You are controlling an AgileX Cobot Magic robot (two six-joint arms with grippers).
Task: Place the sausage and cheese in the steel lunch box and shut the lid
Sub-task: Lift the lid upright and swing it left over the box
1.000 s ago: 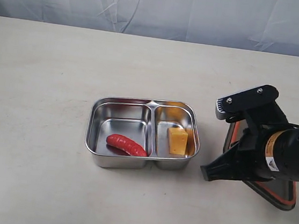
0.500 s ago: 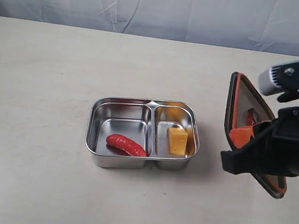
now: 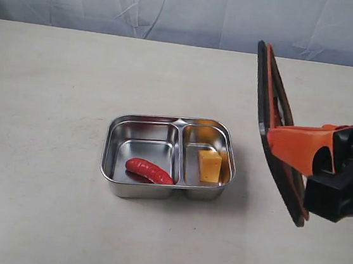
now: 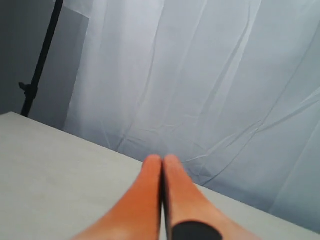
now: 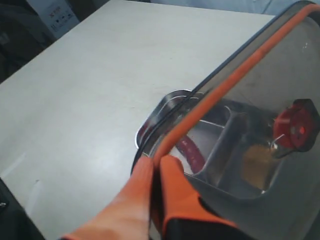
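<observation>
Tapered orange fingers (image 3: 296,147), black wrist housing (image 3: 338,192)

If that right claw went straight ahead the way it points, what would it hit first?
The right gripper, shut on the lid, aims toward the steel lunch box, near the sausage. It may pass above; depth is unclear.

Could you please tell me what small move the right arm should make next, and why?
Probably carry the lid over the lunch box while tilting it flat. The right gripper is shut on the lid, holding it almost on edge off to one side of the box, and the sausage and cheese already lie in their compartments.
</observation>
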